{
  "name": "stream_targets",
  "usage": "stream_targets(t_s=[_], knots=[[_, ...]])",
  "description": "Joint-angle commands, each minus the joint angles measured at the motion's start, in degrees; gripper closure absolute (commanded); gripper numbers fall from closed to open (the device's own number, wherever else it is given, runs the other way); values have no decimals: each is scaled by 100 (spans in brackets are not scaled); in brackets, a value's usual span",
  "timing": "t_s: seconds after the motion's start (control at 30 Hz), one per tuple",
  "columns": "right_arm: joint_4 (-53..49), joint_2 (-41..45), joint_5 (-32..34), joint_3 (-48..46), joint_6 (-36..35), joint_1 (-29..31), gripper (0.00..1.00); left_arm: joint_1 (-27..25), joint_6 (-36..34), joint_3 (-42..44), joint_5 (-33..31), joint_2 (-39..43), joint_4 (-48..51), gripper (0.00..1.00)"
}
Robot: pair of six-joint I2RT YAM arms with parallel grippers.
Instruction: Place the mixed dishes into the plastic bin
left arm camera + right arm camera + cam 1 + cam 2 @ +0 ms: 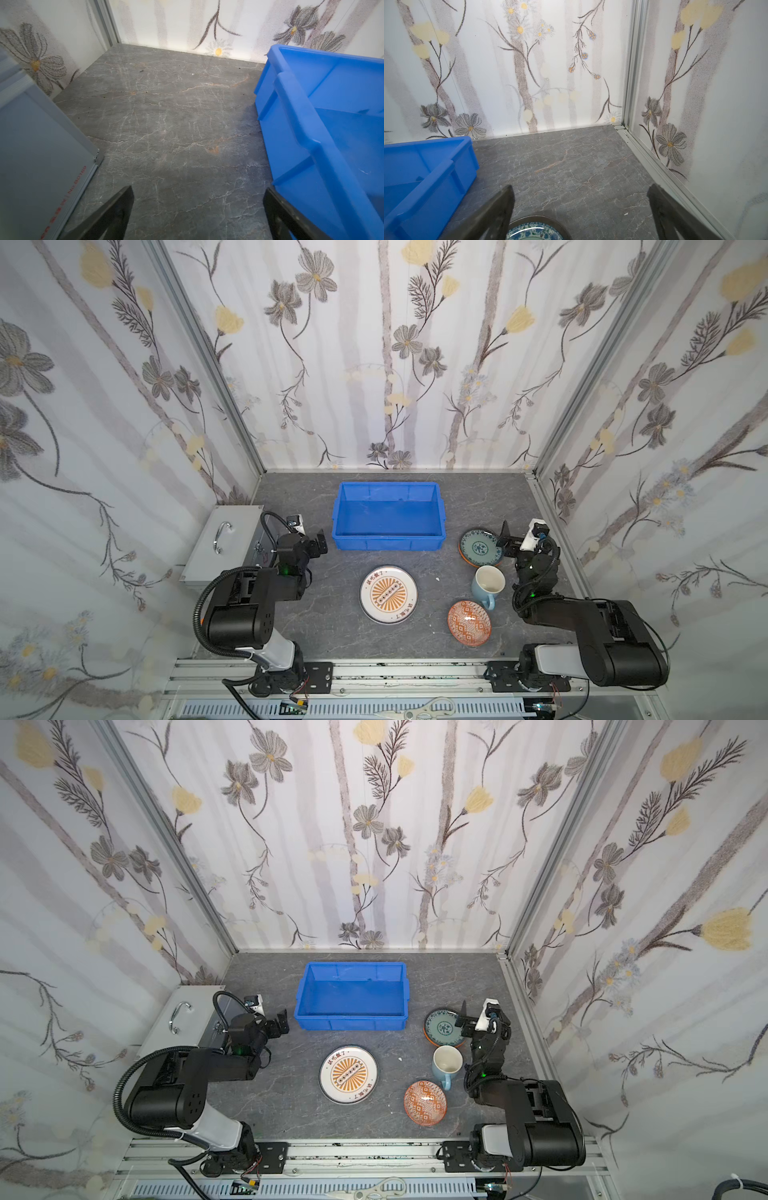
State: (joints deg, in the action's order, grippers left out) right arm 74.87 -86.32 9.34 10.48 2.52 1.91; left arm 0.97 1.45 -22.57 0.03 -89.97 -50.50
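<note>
Left wrist view shows you the left gripper [197, 188] hanging over the bare grey table [166, 124], its jaws spread wide with nothing between them. You have the grey metal case [41, 155] close on one side and an end wall of the blue bin [291, 108] just beside the other jaw. Whether that jaw touches the wall you cannot tell.

In both top views you see the bin standing at the back middle of the table, near the flowered back wall [386, 364], with a long side facing the arms. All the dishes lie on the table outside it. The sunburst plate [388, 594] lies flat in front of the bin, apart from it, about midway between the two arms. On the right side, the teal plate [478, 547] sits just off the bin's front right corner. A thin orange edge shows under its near side, and you cannot tell what that edge belongs to. The light-blue mug [488, 581] stands upright just in front of that plate, mouth up, handle pointing toward the arm bases. The orange bowl [468, 622] sits near the handle, closer still to the bases.

Your right gripper [581, 185] is well above the level of the teal plate's right edge. In the right wrist view its jaws stand wide apart, the plate's rim showing low between them, nearer one jaw. Nothing is gripped, and the gripper is not touching the plate.
</note>
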Motion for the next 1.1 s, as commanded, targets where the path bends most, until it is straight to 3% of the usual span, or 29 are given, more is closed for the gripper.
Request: stream_targets(t_s=[0.0,0.3,0.6,0.67,0.8,1.07], knots=[[185,-8,39,17,-57,12,0,15,-57,-27,185,2,-105,0],[148,-17,28,41,-48,2,0,231,4,75,813,-21,-315,0],[188,19,92,23,-70,23,0,246,4,42,808,-20,-273,0],[-373,226,347,217,-78,116,0,247,4,68,834,-20,-301,0],[-2469,633,702,1134,13,218,0,280,-101,110,1258,-21,-409,0],[-3298,989,1327,1489,3,607,0,298,57,-70,924,322,204,0]])
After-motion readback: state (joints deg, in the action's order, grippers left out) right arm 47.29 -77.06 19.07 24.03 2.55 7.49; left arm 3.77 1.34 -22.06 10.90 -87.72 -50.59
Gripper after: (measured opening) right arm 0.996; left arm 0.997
